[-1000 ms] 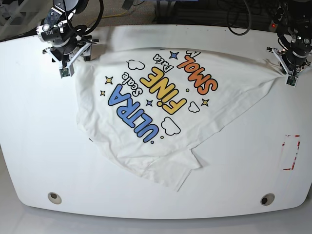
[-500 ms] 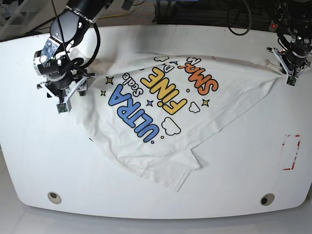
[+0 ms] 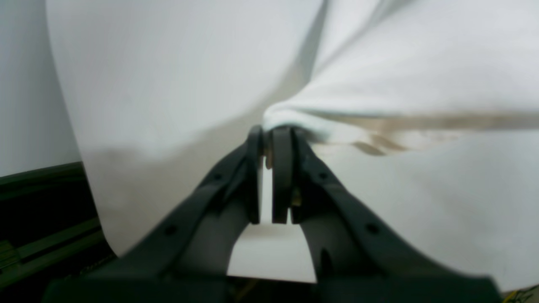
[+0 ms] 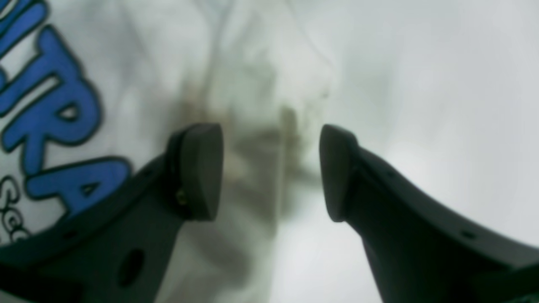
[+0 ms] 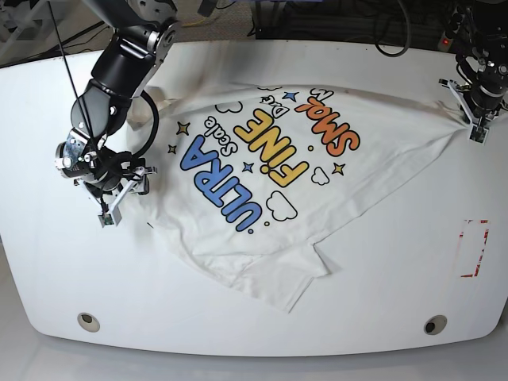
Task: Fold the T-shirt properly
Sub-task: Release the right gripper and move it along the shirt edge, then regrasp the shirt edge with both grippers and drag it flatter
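Where spread: one T-shirt (image 5: 262, 190), two pincers.

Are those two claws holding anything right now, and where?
The left gripper is clamped on a bunched edge of the T-shirt, at its far corner. The right gripper stands open over the shirt's other side, holding nothing.

Bright, even overhead light fills the base view; the white counter (image 5: 381, 262) shows mild glare and curves at its edges from wide-angle distortion. Shadows are soft and short. Both wrist views are blurred: cloth folds smear, and the T-shirt (image 4: 63, 105) lettering at 9 o'clock is soft, with a murky shadow between the gripper fingers (image 4: 198, 168).
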Action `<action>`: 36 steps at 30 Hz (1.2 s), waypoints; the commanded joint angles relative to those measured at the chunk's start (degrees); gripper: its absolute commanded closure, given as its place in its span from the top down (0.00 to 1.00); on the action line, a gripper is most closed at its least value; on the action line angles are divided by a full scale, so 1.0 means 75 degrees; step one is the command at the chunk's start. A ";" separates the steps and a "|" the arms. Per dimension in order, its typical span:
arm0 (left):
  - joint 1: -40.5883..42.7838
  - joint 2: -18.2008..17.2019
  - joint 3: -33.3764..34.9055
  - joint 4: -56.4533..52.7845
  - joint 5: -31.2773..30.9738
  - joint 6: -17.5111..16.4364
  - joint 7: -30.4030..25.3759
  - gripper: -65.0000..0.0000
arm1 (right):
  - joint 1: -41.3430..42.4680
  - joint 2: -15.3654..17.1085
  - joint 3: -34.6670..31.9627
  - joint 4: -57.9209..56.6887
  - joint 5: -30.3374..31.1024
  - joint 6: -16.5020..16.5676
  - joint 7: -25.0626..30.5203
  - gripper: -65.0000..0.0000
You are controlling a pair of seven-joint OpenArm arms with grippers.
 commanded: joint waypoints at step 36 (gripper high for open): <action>-0.3733 -0.1010 0.1049 -0.1534 0.0019 0.0052 -0.0027 0.00 | -0.0263 0.0022 -0.0050 -0.0093 0.0147 0.0008 0.0504 0.00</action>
